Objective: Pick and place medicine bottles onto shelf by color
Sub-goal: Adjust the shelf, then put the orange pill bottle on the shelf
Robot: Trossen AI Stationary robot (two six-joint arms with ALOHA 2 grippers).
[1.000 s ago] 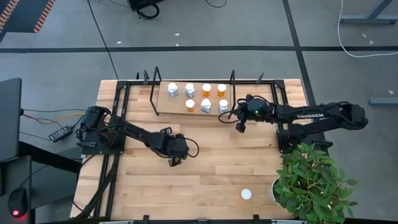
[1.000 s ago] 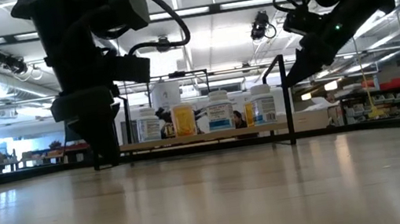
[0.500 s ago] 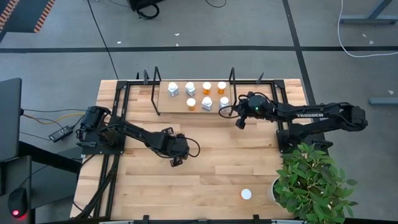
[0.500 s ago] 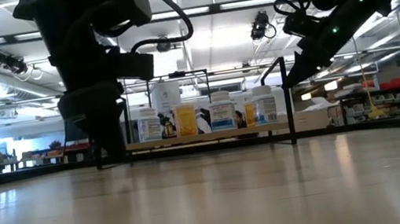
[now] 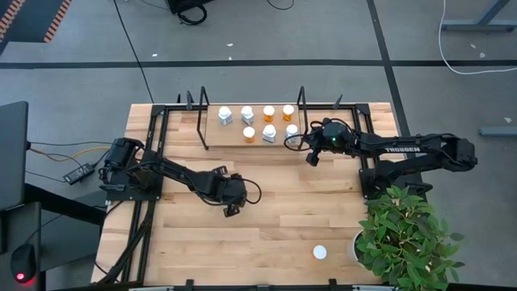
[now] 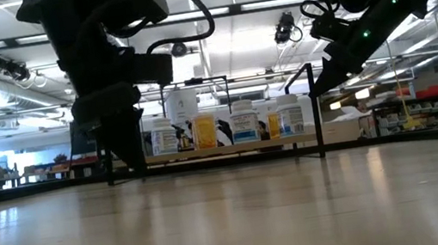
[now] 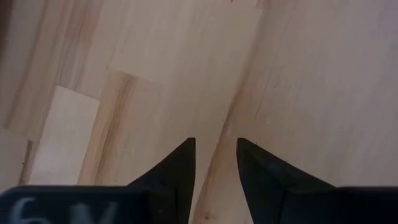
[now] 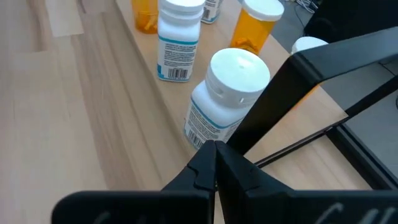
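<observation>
We keep our right gripper (image 5: pixel 311 160) pressed together and empty beside the shelf (image 5: pixel 212 132), where seven medicine bottles (image 5: pixel 268 129) stand, while our left gripper (image 5: pixel 230 209), fingers slightly apart over mid-counter, holds nothing, the last bottle (image 5: pixel 320 252) waiting near the counter's front edge (image 5: pixel 242 279).

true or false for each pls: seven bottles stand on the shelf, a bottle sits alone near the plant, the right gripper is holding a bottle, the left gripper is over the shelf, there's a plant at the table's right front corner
1. Seven medicine bottles stand on the shelf. True.
2. One white-capped bottle sits alone on the tabletop near the plant. True.
3. The right gripper holds a bottle. False: its fingers are shut on nothing, just off the shelf's right end.
4. The left gripper hangs over the shelf. False: it is over bare tabletop, well in front of the shelf, with nothing between its fingers.
5. A plant stands at the table's right front corner. True.
</observation>
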